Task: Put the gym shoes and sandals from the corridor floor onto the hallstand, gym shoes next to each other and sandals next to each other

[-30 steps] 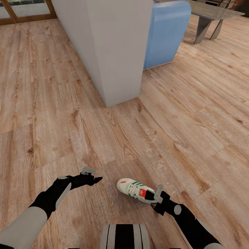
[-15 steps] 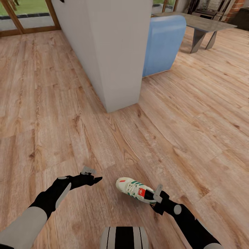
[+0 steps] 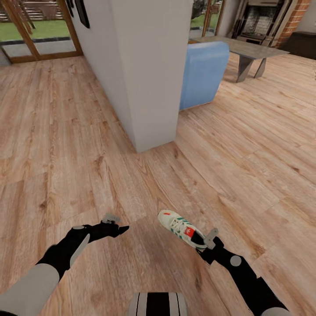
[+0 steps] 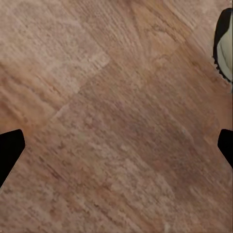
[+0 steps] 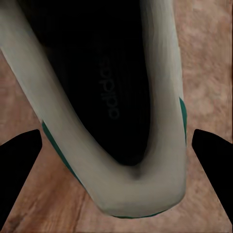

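- The right claw (image 3: 206,244) grips one gym shoe (image 3: 181,224) at its heel, with the toe pointing away from the robot and to its left, above the corridor floor (image 3: 66,145).
- In the right wrist view the gym shoe (image 5: 111,107) is seen from above its opening: the dark insole with faint lettering sits inside the white collar, and the two black fingertips (image 5: 213,160) stand on either side of the heel, close against it. Nothing lies inside the shoe.
- The left claw (image 3: 115,224) hangs low over the floor with nothing in it. In the left wrist view its fingertips (image 4: 10,150) show at opposite edges, spread wide over bare planks (image 4: 111,126).
- A sliver of the shoe's sole (image 4: 224,43) shows at the edge of the left wrist view.
- Ahead stands a pale grey wall corner (image 3: 145,66), with a blue armchair (image 3: 202,72) just behind it and a grey surface (image 3: 243,48) farther back.
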